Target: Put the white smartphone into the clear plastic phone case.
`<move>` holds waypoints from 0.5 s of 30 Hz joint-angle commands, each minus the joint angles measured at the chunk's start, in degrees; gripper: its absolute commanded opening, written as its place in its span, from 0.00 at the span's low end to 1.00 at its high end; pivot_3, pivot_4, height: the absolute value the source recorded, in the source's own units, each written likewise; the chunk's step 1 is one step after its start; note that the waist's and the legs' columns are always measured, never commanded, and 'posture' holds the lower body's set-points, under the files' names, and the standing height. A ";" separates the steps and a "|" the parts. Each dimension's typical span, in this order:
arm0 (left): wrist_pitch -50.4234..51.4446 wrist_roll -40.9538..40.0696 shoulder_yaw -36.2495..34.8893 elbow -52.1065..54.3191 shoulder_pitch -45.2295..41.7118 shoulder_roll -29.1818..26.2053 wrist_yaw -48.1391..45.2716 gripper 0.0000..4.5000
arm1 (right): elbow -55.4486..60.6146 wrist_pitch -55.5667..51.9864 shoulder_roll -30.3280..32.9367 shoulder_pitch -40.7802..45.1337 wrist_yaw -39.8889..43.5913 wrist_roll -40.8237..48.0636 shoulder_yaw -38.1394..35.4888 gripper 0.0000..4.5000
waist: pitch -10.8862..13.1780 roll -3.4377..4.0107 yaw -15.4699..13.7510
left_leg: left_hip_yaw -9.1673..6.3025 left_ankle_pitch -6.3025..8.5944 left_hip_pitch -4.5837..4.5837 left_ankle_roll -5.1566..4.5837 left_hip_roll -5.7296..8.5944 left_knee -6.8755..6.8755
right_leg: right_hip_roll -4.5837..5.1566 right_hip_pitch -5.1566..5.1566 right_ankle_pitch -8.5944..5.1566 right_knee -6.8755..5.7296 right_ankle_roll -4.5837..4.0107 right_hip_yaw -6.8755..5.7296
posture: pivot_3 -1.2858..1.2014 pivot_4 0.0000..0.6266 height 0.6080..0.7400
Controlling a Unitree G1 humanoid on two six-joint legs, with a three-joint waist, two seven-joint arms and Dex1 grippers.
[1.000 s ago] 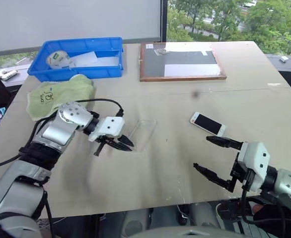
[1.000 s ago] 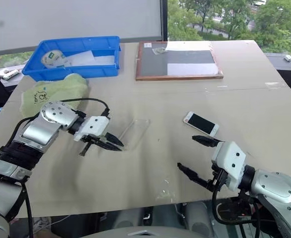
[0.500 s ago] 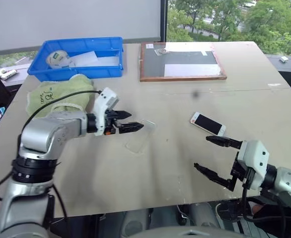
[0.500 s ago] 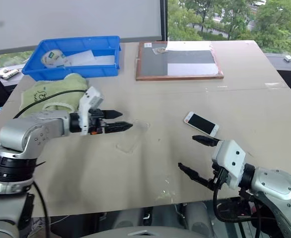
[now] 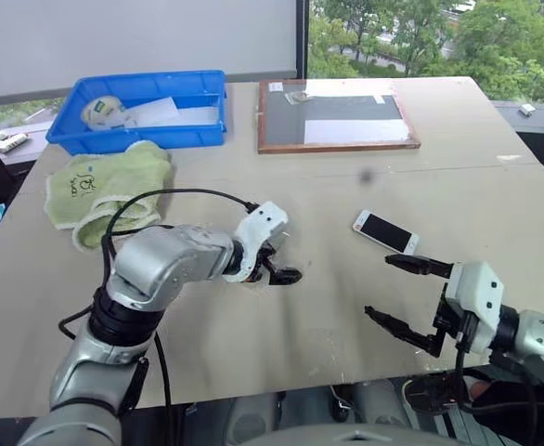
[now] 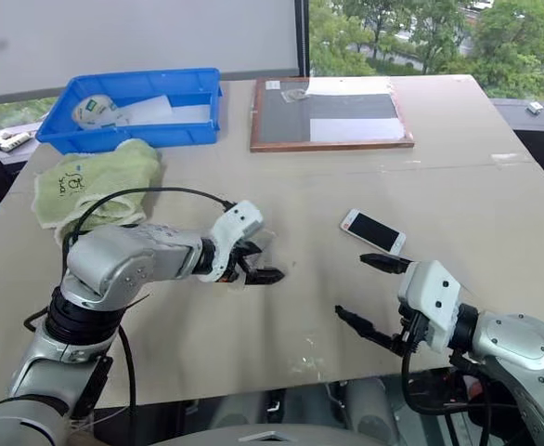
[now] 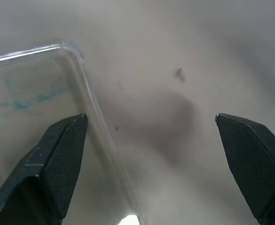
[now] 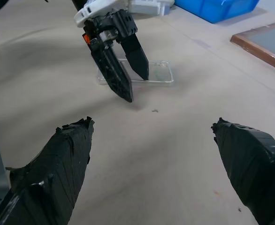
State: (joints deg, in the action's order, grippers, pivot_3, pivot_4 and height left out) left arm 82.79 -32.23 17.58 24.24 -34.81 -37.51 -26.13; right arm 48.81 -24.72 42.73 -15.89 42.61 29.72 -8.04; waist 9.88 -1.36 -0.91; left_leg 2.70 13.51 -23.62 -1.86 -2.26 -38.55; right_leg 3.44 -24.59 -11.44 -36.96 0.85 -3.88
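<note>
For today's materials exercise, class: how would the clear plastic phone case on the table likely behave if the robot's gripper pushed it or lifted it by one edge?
The clear plastic phone case looks thin and see-through, so it is probably very light and may flex when lifted by one edge. It lies flat on the smooth table, so a push would likely slide it. Its low rim gives the open left gripper little to pinch, so it might slip.
</note>
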 commanded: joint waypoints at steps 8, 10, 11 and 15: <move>-7.90 6.88 8.37 -4.61 0.95 -4.17 -3.92 0.05 | 3.42 0.51 0.19 -1.71 -1.13 0.20 -2.36 1.00 | -0.22 0.17 0.01 | -0.04 0.00 0.12 0.00 -0.01 0.01 | -0.08 0.01 0.00 0.00 -0.01 0.11 | 0.52 0.24 1.00; -11.96 8.64 9.17 -4.89 0.99 -5.85 -6.04 0.01 | 3.39 0.51 0.17 -1.64 -1.23 0.16 -2.32 1.00 | -0.22 0.17 0.00 | -0.03 0.01 0.09 0.00 -0.01 0.03 | -0.05 0.00 0.00 0.01 0.00 0.11 | 0.52 0.24 1.00; -14.41 9.42 9.40 -5.13 0.88 -6.80 -7.57 0.01 | 3.32 0.51 0.16 -1.52 -1.28 0.11 -2.20 1.00 | -0.22 0.17 -0.01 | -0.04 0.01 0.07 0.00 -0.01 0.03 | -0.05 0.00 0.00 0.02 0.00 0.11 | 0.52 0.24 1.00; -30.51 12.77 8.53 -6.08 1.49 -11.12 -16.77 0.01 | 2.88 0.54 0.07 -0.77 -1.41 -0.14 -1.41 1.00 | -0.21 0.18 0.09 | -0.03 0.01 0.01 0.00 -0.01 0.05 | -0.05 -0.09 0.00 0.03 -0.01 0.11 | 0.52 0.24 1.00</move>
State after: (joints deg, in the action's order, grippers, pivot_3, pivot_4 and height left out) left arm 58.32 -21.52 26.03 18.91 -33.84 -47.25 -39.44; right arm 50.13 -24.73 42.72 -17.31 41.53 29.48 -9.00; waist 9.68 -1.18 -0.82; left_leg 2.68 13.51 -23.65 -1.85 -2.28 -38.50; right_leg 3.38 -24.75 -11.43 -36.93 0.84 -3.76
